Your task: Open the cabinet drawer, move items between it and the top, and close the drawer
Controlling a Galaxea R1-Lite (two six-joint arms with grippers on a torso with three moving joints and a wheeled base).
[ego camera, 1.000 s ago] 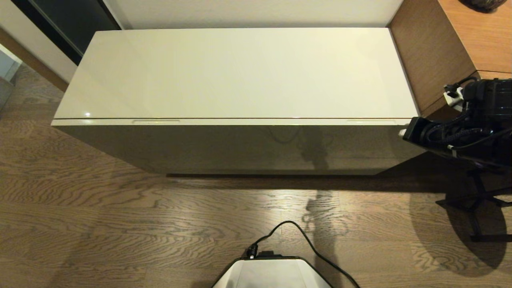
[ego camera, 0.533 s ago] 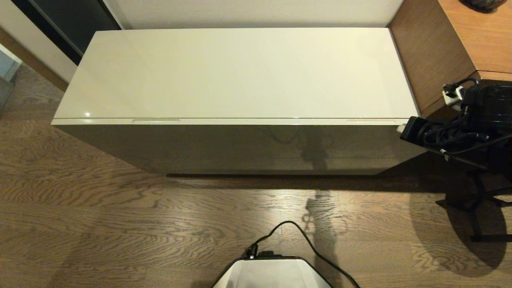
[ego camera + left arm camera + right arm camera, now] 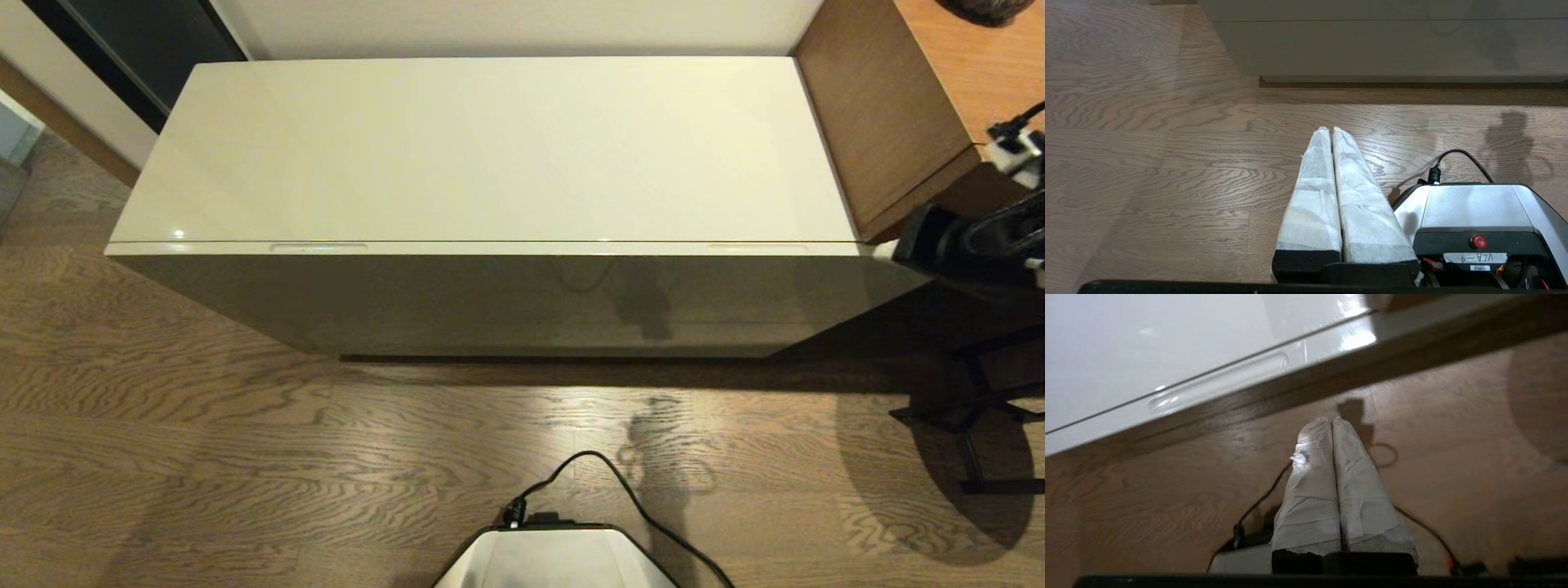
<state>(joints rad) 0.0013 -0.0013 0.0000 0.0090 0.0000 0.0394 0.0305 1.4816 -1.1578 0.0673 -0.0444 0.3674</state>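
The cabinet's glossy cream top [image 3: 490, 147] lies bare. The cabinet drawer [image 3: 522, 248] is pushed in, showing as a thin strip along the front with one recess [image 3: 318, 247] at the left and another [image 3: 755, 247] at the right. The items are out of view. My right gripper [image 3: 883, 249] hangs just off the cabinet's front right corner, shut and holding nothing. In the right wrist view, the right gripper [image 3: 1331, 420] is over the floor, with the drawer strip [image 3: 1216, 381] beyond it. My left gripper [image 3: 1329, 130] is parked low over the floor by my base, shut and holding nothing.
A brown wood-grain desk [image 3: 890, 106] butts against the cabinet's right end. My base [image 3: 555, 555] and its black cable [image 3: 620, 482] sit on the wood floor in front. Black stand legs [image 3: 971, 408] are on the floor at the right.
My right arm has drawn back to the right, away from the drawer's right end. The cabinet and the left arm have not moved.
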